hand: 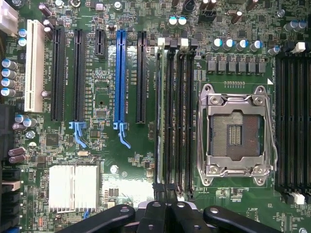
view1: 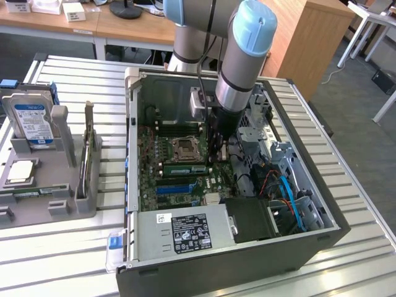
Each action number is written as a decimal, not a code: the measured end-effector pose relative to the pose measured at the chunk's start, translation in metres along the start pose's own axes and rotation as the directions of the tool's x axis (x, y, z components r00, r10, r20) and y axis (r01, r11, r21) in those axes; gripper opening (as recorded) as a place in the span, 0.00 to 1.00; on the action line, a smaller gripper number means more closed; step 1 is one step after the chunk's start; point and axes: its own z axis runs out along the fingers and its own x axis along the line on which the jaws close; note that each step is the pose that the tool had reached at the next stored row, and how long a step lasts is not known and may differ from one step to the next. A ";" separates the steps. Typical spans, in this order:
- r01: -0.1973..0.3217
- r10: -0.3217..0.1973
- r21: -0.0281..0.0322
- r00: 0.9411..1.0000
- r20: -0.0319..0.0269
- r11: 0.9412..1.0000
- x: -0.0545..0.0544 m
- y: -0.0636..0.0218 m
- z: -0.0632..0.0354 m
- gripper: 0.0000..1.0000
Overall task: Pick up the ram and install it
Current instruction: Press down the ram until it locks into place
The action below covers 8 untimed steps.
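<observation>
The ram [view1: 182, 167], seen edge-on from the wrist [hand: 158, 116], stands in a memory slot of the motherboard [hand: 102, 145], beside the empty processor socket [hand: 238, 128]. The gripper [view1: 216, 154] hangs over one end of it, fingers pressed together; contact cannot be told. The stick is probably light, stiff, thin and fragile, best held by its bare edges, not the chips.

Bright even light, soft shadows, sharp focus
</observation>
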 end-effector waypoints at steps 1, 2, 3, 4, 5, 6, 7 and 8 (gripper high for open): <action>0.000 0.000 0.000 1.000 0.000 1.000 0.000 0.0000 0.0000 0.11; 0.000 0.000 0.000 1.000 0.000 1.000 0.000 0.0000 0.0001 0.11; 0.000 0.000 0.000 1.000 0.000 1.000 0.000 0.0000 0.0001 0.11; 0.000 0.000 0.000 1.000 0.000 1.000 0.000 0.0000 0.0002 0.11; 0.000 0.000 0.000 1.000 0.000 1.000 0.000 0.0000 0.0002 0.11; 0.000 0.000 0.000 1.000 0.000 1.000 0.000 0.0000 0.0004 0.11; 0.000 0.000 0.000 1.000 0.000 1.000 0.000 -0.0001 0.0009 0.11; 0.000 0.000 0.000 1.000 0.000 1.000 0.000 0.0000 0.0010 0.11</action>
